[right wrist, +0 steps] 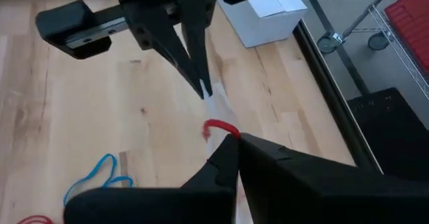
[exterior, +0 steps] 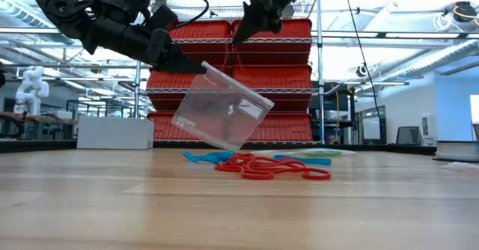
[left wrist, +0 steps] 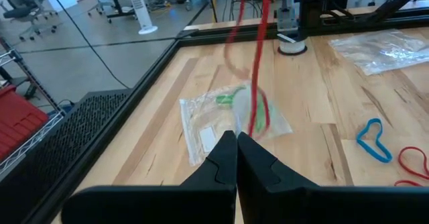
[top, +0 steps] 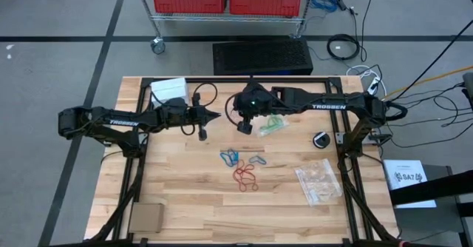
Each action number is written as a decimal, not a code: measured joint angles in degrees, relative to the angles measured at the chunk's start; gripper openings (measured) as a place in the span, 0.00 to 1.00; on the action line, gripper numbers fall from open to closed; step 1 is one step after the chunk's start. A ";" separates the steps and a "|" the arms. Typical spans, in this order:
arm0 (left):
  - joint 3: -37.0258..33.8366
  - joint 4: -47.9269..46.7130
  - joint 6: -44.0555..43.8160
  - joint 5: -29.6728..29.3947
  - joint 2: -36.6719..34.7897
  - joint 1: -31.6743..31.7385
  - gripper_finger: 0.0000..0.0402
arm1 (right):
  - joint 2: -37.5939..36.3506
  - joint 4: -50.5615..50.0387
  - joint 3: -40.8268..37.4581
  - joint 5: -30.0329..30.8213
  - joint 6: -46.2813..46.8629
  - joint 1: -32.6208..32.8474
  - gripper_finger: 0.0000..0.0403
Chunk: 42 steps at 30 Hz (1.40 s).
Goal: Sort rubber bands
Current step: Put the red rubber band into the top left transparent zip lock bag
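Overhead, table-level (wrists close), shared tabletop

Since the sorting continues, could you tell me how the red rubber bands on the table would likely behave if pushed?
The red rubber bands lie flat in tangled, irregular loops, so they are probably floppy and light. Overlapping as they do, a push would likely drag several together rather than one. They seem too flat to roll.
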 joint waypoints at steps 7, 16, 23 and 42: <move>0.01 0.03 -0.55 0.21 -0.01 0.00 0.00 | -0.33 -1.51 3.07 2.99 0.48 0.07 0.00; 0.01 3.60 -7.34 -0.13 0.00 0.28 0.00 | -0.37 -7.40 11.23 11.64 -1.37 0.87 0.00; 0.01 6.63 -12.46 -1.03 0.00 0.33 0.00 | -0.37 -7.48 12.39 13.43 -2.54 0.83 0.00; 0.01 6.99 -13.40 -4.76 0.00 0.42 0.00 | -1.79 -6.91 12.46 17.72 -2.41 1.57 0.00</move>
